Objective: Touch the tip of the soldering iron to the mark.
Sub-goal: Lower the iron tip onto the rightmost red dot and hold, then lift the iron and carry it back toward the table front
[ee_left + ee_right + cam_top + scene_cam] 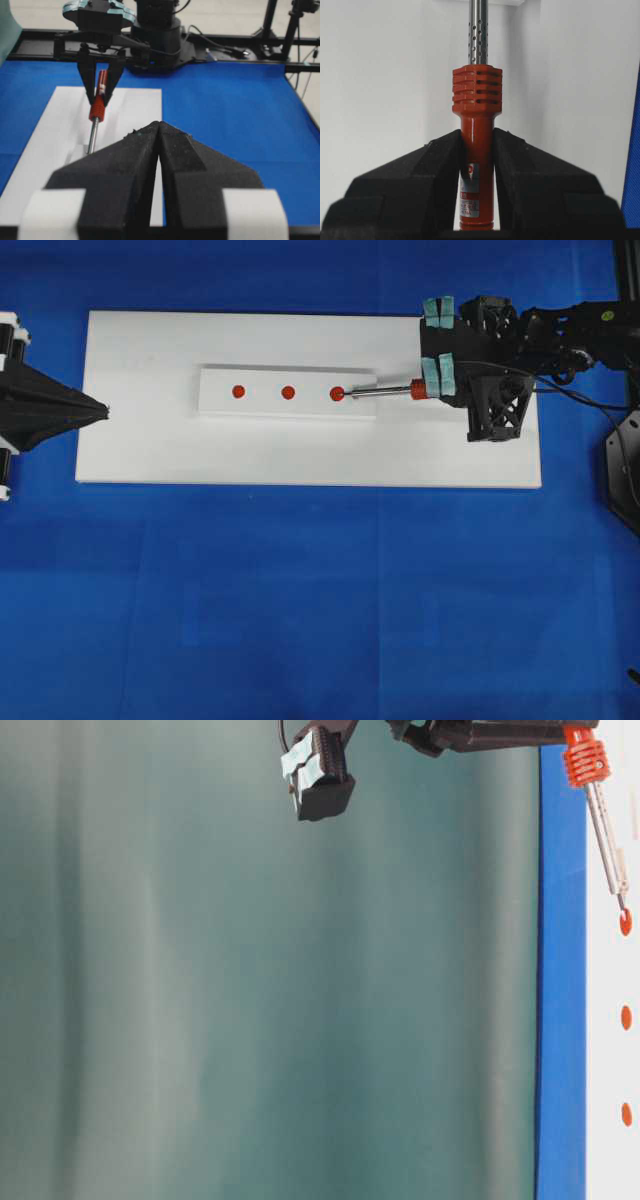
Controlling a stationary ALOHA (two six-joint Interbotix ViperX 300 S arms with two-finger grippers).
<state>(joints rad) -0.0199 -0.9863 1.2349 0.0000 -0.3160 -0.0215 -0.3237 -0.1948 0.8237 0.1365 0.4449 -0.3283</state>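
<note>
The soldering iron (395, 392) slants down over the white board, red ribbed handle to the right and silver shaft pointing left. My right gripper (428, 390) is shut on the handle (476, 90), as the right wrist view shows close up. The tip (346, 394) rests at the right edge of the rightmost red mark (337, 393) on the raised white strip (220, 405). In the table-level view the tip (623, 910) meets the mark (626, 924). My left gripper (100, 412) is shut and empty at the board's left edge; its closed fingers (135, 165) fill the left wrist view.
Two more red marks (288, 392) (238, 392) sit on the strip further left. The white board (300, 460) lies on blue cloth (320, 590). The iron's black cord (590, 400) trails right past the right arm.
</note>
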